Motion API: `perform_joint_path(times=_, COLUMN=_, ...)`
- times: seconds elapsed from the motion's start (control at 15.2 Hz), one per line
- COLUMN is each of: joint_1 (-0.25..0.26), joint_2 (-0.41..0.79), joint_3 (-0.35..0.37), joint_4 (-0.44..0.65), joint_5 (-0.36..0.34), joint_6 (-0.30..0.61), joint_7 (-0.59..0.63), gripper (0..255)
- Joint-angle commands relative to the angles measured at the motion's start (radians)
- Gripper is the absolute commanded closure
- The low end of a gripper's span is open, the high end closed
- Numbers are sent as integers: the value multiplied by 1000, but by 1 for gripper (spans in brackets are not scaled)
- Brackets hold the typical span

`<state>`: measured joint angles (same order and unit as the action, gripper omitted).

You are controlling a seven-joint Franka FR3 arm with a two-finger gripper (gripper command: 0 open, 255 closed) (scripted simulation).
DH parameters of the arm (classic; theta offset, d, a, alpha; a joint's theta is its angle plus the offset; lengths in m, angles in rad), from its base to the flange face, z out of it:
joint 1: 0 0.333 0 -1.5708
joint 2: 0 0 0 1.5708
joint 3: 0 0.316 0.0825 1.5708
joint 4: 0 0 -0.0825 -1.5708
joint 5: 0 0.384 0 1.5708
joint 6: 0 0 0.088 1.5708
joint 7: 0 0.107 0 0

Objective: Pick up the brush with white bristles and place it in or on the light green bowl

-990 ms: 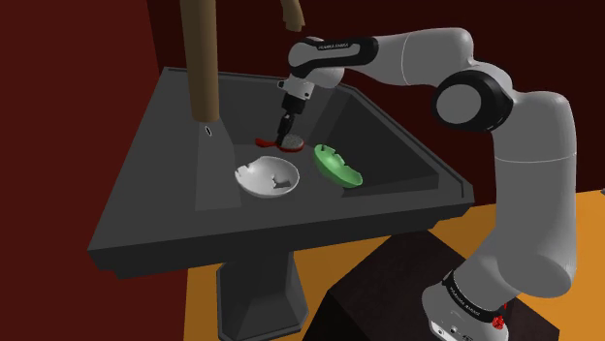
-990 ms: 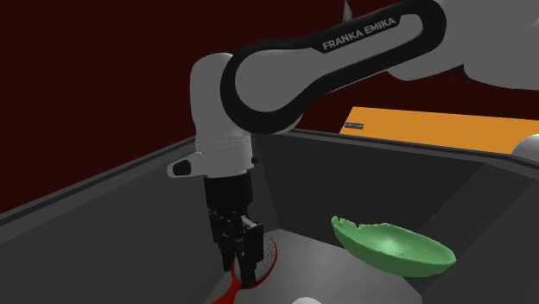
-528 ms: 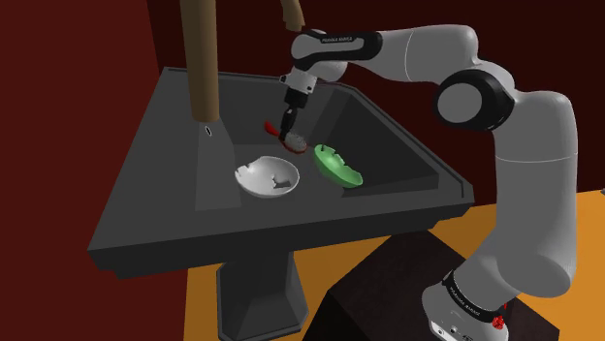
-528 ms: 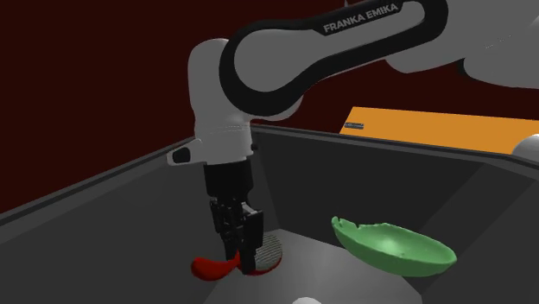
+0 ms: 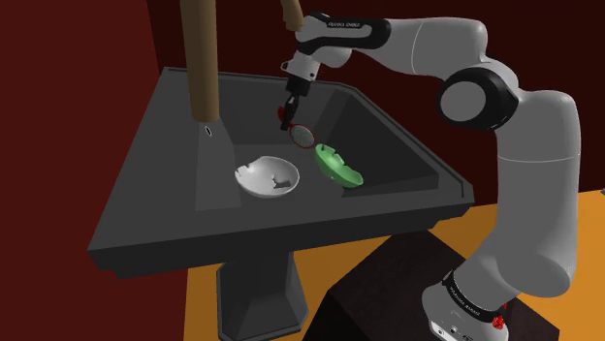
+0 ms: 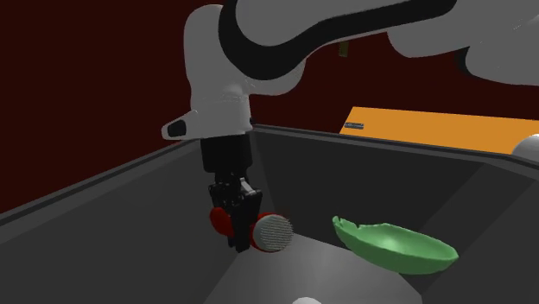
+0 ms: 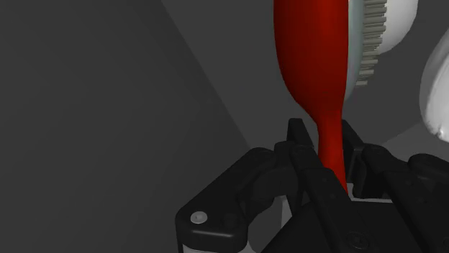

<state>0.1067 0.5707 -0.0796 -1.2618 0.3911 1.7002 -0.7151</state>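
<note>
The pincer (image 5: 288, 117) grips one red brush (image 5: 302, 137) near one green bowl (image 5: 336, 167) and one white bowl (image 5: 264, 177)

I'd call this a home washroom: a dark grey pedestal sink (image 5: 136, 179), brown tap (image 5: 202, 58), deep red walls (image 5: 78, 58), orange floor (image 5: 200, 302).

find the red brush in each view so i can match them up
Shoulder view: brush hangs from the gripper above the sink, up-left of the green bowl.
Second exterior view: low centre, bristles facing the camera, left of the green bowl.
Wrist view: its red handle clasped between the fingers.
Shared landmark: the gripper holding it.
</note>
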Motion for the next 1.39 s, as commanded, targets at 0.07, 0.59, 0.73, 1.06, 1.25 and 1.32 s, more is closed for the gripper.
perform_joint_path(times=0.07, joint_1=-3, joint_2=-2, joint_3=0, joint_4=36, joint_5=-2, joint_6=-37, joint_7=12, gripper=255)
perform_joint_path(times=0.59, joint_1=-11, joint_2=5, joint_3=1, joint_4=149, joint_5=-5, joint_6=-137, joint_7=45, gripper=255)
perform_joint_path(times=0.73, joint_1=2, joint_2=-114, joint_3=-5, joint_4=-37, joint_5=-9, joint_6=-74, joint_7=23, gripper=255)
perform_joint_path(times=1.06, joint_1=21, joint_2=-353, joint_3=-13, joint_4=-382, joint_5=-22, joint_6=29, joint_7=-7, gripper=255)
perform_joint_path(times=1.25, joint_1=27, joint_2=-480, joint_3=-15, joint_4=-549, joint_5=-30, joint_6=68, joint_7=-16, gripper=255)
perform_joint_path(times=1.32, joint_1=28, joint_2=-521, joint_3=-14, joint_4=-600, joint_5=-33, joint_6=79, joint_7=-18, gripper=255)
